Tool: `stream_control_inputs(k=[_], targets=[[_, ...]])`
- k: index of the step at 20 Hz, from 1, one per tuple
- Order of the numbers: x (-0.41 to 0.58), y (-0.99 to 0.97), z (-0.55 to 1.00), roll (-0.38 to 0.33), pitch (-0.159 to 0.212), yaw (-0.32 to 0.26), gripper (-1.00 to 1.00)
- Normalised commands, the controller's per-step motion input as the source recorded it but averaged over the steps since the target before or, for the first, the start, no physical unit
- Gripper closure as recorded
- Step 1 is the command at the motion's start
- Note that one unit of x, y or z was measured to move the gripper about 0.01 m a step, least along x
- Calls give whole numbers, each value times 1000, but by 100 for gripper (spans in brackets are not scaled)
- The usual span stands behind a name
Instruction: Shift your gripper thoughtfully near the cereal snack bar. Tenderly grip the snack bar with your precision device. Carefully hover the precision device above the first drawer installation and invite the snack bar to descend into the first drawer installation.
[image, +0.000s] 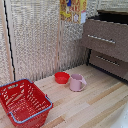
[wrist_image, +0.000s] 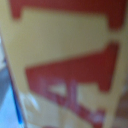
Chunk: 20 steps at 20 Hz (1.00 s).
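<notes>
Snack bar (image: 73, 10) beside open drawer (image: 106, 34)

Red basket (image: 24, 102), red bowl (image: 62, 77) (touching pink cup (image: 76, 82)) on table (image: 100, 107).

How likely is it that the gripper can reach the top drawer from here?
Probably yes. The cereal snack bar hangs high beside the first drawer installation, which looks open; nothing shows between them.

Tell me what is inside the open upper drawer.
The upper drawer is pulled out, but only its dark opening shows; its floor is hidden behind the front panel. The snack bar hangs beside it, not inside.
</notes>
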Motion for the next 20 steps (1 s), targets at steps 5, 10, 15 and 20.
stream_control_inputs(k=[5,10,15,20], targets=[[0,-593,945,0,61,-54,100],[0,-782,680,6,48,-3,100],[0,-997,563,40,21,0,100],[0,-994,439,54,27,5,100]])
